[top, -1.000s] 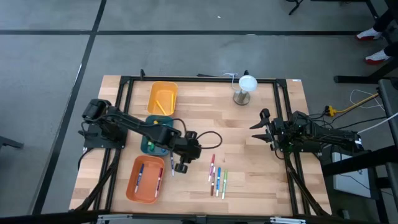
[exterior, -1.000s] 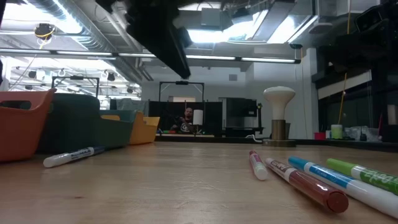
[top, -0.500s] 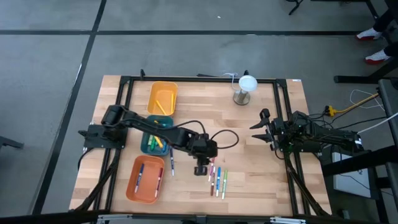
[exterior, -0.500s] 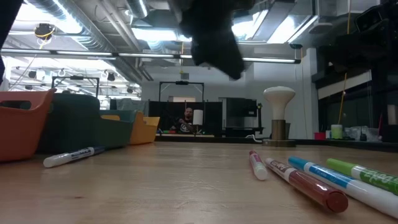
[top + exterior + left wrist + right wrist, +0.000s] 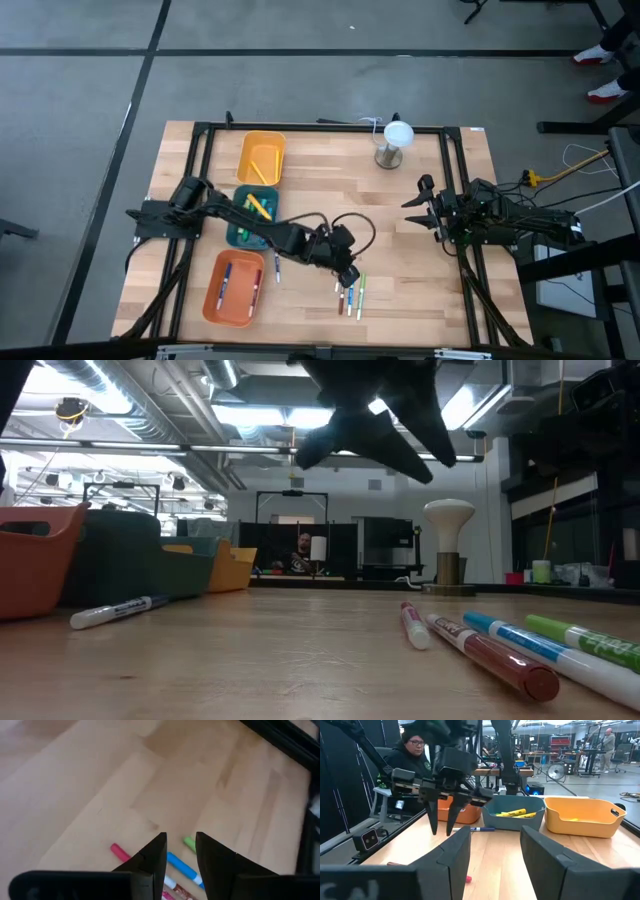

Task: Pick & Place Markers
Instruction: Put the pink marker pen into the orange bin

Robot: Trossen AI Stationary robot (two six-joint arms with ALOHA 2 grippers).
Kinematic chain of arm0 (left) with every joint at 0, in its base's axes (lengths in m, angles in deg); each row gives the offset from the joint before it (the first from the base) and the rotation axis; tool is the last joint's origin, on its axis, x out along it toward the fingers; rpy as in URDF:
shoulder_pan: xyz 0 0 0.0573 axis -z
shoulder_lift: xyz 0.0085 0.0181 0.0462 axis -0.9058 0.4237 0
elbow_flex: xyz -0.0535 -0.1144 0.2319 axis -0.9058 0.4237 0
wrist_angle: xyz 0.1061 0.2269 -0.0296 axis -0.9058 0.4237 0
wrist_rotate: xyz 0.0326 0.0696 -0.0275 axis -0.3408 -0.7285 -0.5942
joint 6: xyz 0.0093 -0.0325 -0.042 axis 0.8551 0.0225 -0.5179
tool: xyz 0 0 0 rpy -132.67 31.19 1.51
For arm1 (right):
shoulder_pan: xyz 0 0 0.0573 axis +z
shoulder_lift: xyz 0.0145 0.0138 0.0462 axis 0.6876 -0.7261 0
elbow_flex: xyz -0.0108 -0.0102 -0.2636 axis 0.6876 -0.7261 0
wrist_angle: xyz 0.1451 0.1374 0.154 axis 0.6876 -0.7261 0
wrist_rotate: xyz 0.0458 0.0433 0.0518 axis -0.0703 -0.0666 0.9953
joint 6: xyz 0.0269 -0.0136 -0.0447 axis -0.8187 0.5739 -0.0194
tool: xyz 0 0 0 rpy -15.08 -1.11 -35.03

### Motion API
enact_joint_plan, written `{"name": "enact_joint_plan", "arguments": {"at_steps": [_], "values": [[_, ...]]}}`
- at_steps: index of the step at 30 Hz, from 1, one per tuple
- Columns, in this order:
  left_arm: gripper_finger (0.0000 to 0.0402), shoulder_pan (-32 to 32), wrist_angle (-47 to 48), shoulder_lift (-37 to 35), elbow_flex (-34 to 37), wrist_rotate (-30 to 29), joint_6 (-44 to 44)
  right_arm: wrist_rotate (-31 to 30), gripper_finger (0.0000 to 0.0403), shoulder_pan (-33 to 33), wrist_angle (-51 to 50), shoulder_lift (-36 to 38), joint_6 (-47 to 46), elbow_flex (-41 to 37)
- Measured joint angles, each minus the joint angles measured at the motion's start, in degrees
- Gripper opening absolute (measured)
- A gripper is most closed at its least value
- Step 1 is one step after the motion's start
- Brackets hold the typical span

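Wood: the pale plank table (image 5: 420, 280) carries three trays on the left arm's side and loose markers toward the front.
Loose markers: a small row of markers (image 5: 350, 293) lies side by side near the front middle of the table; one more, the stray marker (image 5: 277, 268), lies alone between the orange tray (image 5: 232, 288) and the row.
Sorted markers: a few sit in the orange tray, some in the teal tray (image 5: 248, 216), and a yellow one or two in the yellow tray (image 5: 261, 158).
Left gripper: the left gripper (image 5: 347, 277) hangs well above the far end of the row, fingers parted with nothing between them; its wrist view shows a pink, a blue and a green marker right past the fingertips.
Right gripper: the right gripper (image 5: 420, 207) waits at the right edge of the table, well apart from every marker, jaws spread and empty.
Step in hand: probably lining up to come down on one marker of the row.
Risk, crowding: the markers lie close together, so the fingers may straddle two or knock a neighbour askew.
Risk, rolling: the round barrels could roll away if one finger lands first.
Risk, cable: the left arm's looping cable (image 5: 355, 225) hangs near the row and might drag across it.
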Motion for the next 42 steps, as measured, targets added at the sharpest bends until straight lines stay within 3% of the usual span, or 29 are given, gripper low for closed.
{"name": "enact_joint_plan", "arguments": {"at_steps": [4, 18, 29, 42], "values": [[0.0097, 1.9, 0.1, 0.8, -0.1, -6.5, -7.5, 0.0, 0.017, 0.0, 0.0, 0.0, 0.0, 0.0], [0.0097, 5.8, 2.9, 5.3, 0.1, -14.0, -14.3, 0.0, 0.017, 0.0, 0.0, 0.0, 0.0, 0.0], [0.0097, 5.9, 4.1, 9.2, 0.1, -15.7, -15.7, 0.0, 0.017, 0.0, 0.0, 0.0, 0.0, 0.0], [0.0097, 5.9, 1.9, 13.7, -0.1, -12.3, -15.2, 0.0, 0.017, 0.0, 0.0, 0.0, 0.1, 0.0]]}}
